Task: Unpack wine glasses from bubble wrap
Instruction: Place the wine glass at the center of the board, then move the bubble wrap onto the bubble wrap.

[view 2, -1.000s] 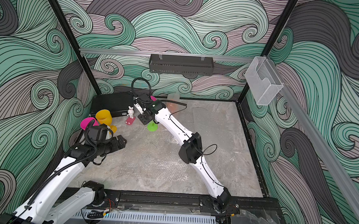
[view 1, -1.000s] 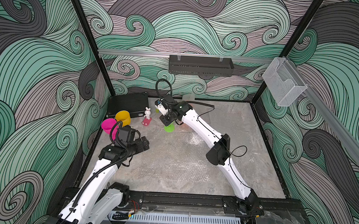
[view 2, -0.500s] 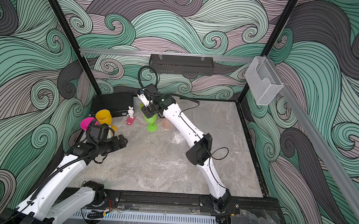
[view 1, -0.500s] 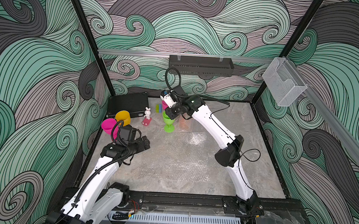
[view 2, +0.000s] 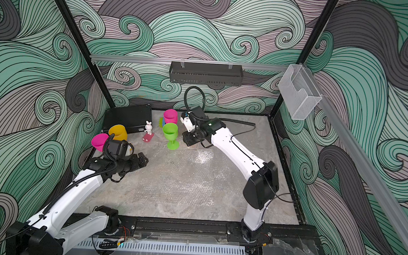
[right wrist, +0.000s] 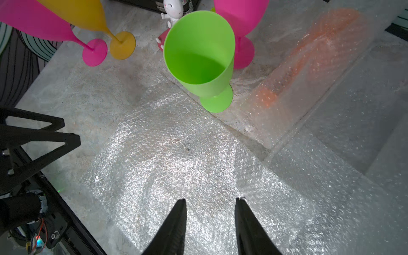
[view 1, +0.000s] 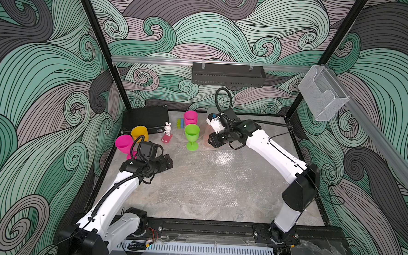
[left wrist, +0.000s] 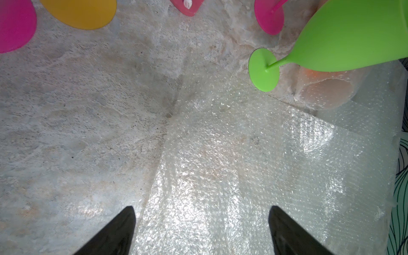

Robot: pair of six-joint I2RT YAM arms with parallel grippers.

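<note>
Lime goblet [view 1: 191,134], rabbit [view 1: 167,128] nearby (bubble wrap [view 1: 210,178] beside)

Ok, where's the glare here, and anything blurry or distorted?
Both top views: white hotspot on the flat bubble wrap; left wrist: broad sheen on it, lime green goblet stretched at the edge; right wrist: glare mid-sheet, orange object hazy inside its wrap.

Top views look down from the front; wrist views share the bubble wrap [left wrist: 242,165] close-up.

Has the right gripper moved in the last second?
Yes. The right gripper has drawn back from over the green goblet, farther from the rabbit, and now hangs open beside the goblet.
</note>
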